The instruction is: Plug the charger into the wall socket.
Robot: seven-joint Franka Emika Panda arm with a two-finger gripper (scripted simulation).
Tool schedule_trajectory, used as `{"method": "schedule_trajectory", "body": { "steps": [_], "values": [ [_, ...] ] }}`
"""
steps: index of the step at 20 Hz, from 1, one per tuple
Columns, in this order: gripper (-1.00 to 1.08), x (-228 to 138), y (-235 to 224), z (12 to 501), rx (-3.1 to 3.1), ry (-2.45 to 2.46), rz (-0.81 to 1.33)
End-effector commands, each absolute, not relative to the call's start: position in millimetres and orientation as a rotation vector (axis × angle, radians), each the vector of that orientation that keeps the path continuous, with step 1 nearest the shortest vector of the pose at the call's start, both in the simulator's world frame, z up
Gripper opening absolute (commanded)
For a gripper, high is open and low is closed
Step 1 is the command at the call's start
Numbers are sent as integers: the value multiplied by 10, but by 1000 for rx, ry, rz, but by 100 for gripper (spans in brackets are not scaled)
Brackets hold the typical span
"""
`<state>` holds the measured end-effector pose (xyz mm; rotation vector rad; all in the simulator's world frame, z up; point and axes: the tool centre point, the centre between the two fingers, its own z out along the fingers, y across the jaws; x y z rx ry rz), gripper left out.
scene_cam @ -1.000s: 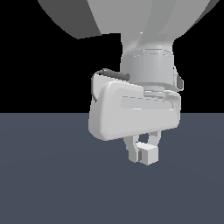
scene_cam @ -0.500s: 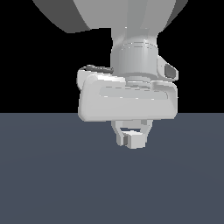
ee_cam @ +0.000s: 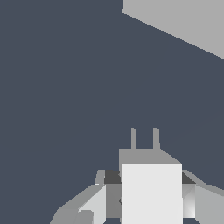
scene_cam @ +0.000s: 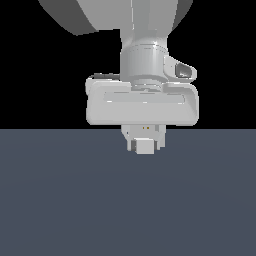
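Note:
My gripper [scene_cam: 145,145] is shut on the charger [scene_cam: 145,146], a small off-white block held between the fingers [scene_cam: 131,145] above the dark floor. In the wrist view the charger [ee_cam: 151,192] sits between my fingers [ee_cam: 94,203], and its two short grey prongs [ee_cam: 144,139] point away from the hand. The wall socket [ee_cam: 183,22] shows as a light-grey plate some way beyond the prongs and off to one side. In the exterior view only a small part of the socket [scene_cam: 150,131], with two tiny orange holes, shows just behind the fingers. The rest is hidden by the hand.
The dark blue-grey floor [scene_cam: 128,200] stretches under the gripper. The background above the floor's far edge is black. The arm's large links [scene_cam: 115,20] fill the upper part of the exterior view.
The hand has turned about its own axis to sit broadside to the exterior camera. It has shifted to the exterior view's left and higher in the picture, still holding the charger.

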<state>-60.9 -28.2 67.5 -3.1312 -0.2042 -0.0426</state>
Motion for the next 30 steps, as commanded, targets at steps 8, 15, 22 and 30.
{"method": "schedule_trajectory", "body": {
  "steps": [8,15,22,30],
  "values": [
    [-100,-385,-238,859,-3136,181,-42],
    [-100,-265,-245,953,-3121,381,-41],
    [-100,-207,-259,997,-3109,478,-40],
    [-100,-201,-263,999,-3108,486,-39]
  ]
}}
